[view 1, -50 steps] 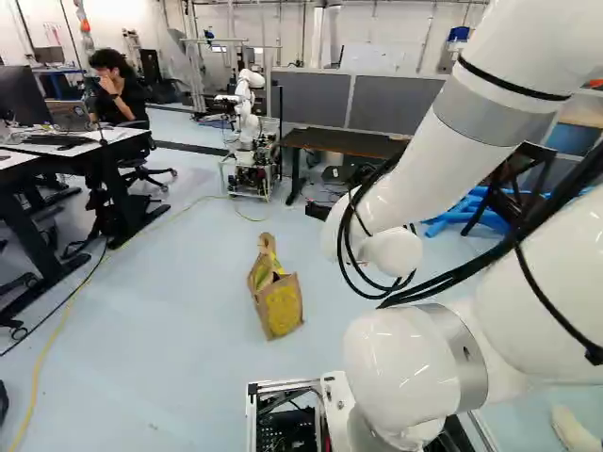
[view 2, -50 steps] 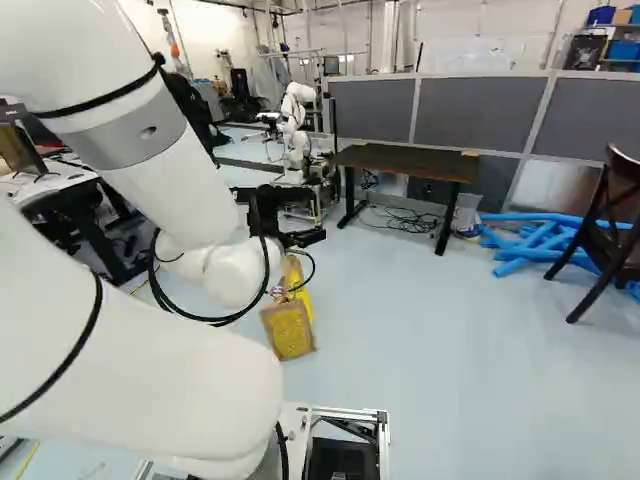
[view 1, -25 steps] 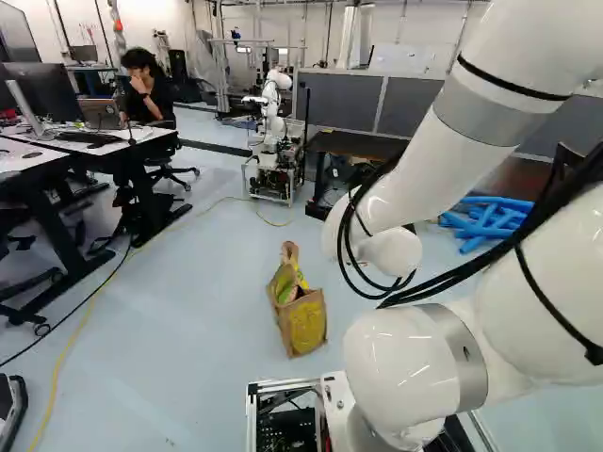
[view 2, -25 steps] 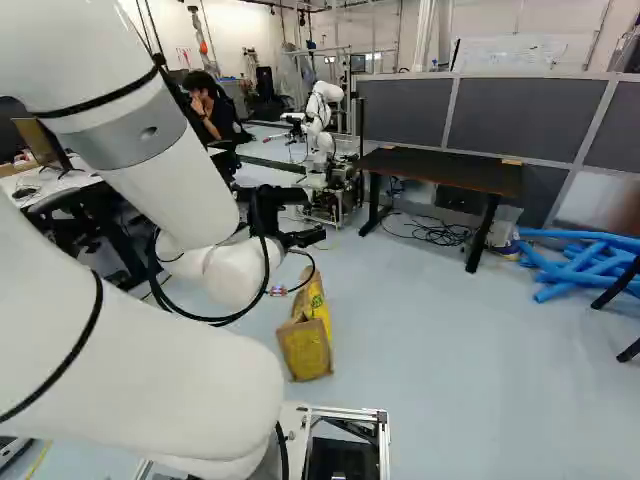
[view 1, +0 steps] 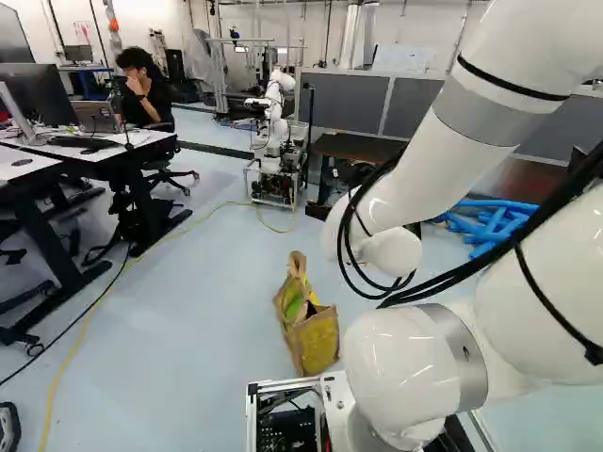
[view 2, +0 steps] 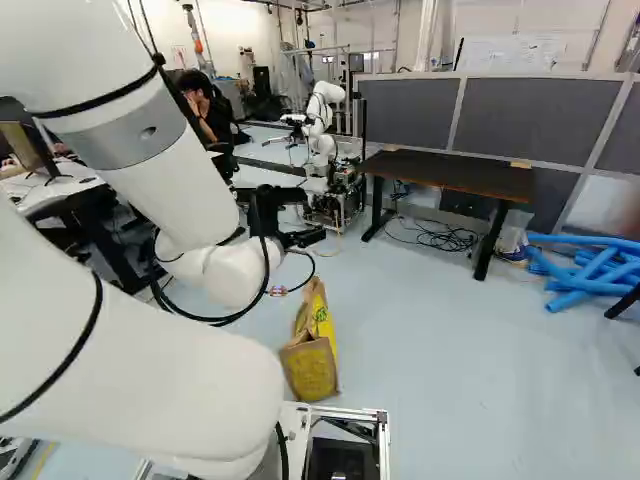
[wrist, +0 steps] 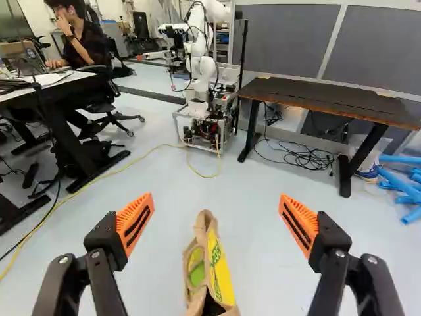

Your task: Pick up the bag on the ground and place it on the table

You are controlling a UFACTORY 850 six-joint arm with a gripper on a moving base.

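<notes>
Left base view: the base (view 1: 285, 384) has moved nearer the bag (view 1: 318, 343).

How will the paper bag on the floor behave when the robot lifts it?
The bag will probably crumple where squeezed, as its thin brown walls look creased. It may swing or tilt, since its narrow top leans and something green and yellow sits inside.

Bright, diffuse indoor light fills all three views, washing the back wall (view 2: 572, 22) nearly white, leaving small glints on the arm (view 1: 400, 367) and a soft sheen on the floor (view 2: 450, 370), with deep shade under the desk (view 1: 26, 169) and the divider's (view 2: 537, 115) uprights leaning outward at the right of the right base view.
</notes>
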